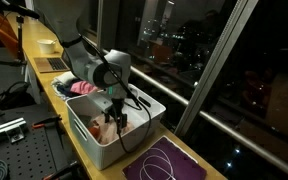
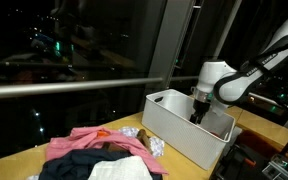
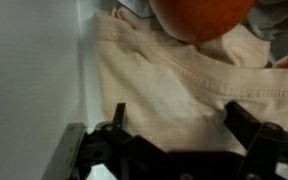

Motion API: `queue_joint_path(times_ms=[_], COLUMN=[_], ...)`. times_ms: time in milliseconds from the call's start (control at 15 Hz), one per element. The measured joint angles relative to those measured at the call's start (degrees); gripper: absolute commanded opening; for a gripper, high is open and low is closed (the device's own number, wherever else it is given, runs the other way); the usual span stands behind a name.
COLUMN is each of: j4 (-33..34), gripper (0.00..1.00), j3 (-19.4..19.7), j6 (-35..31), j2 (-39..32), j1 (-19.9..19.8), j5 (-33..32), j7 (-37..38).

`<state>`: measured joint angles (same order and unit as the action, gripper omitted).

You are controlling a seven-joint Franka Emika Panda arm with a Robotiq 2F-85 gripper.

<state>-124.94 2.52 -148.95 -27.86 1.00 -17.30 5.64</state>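
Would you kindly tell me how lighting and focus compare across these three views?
In both exterior views the window is black with city lights and reflections, while the white bin is brightly lit; in an exterior view the clothes pile sits in dimmer light; the wrist view is soft, the beige cloth blurred and the fingers dark, near silhouettes.

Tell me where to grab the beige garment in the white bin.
Pinch the thick seam ridge crossing the beige garment, coming straight down from above. It lies spread out in the white bin, whose wall would likely block a sideways approach. The open gripper hangs over it, its fingers probably wide enough to straddle the seam.
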Motion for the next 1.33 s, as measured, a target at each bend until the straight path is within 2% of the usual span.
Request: queue_joint_path(times_ms=[67,133,200,467,800,933,1000,1333], j4=[0.64,1.16,1.66,2.42,1.20,-0.25,-1.15,-5.85], gripper=[1.00,0.75,0.74,0.42,0.06,0.01,0.05,0.04], j3=[0.03,0.09,0.12,-0.12,-0.83,-1.02,-1.18,-2.44], j6=[-0.40,-0.74,-0.84,-0.86,-0.84,-0.81,-0.75,1.89], j2=[-1.25,-2.34,-3.32,-4.71,-2.93,-1.03,0.15,9.05], j1=[0.00,0.00,0.00,0.04,0.47,0.63,0.65,0.97], j5=[0.00,0.00,0.01,1.52,3.57,4.07,4.37,5.52], j7=[0.00,0.00,0.00,-0.05,-0.53,-0.70,-0.84,-1.16])
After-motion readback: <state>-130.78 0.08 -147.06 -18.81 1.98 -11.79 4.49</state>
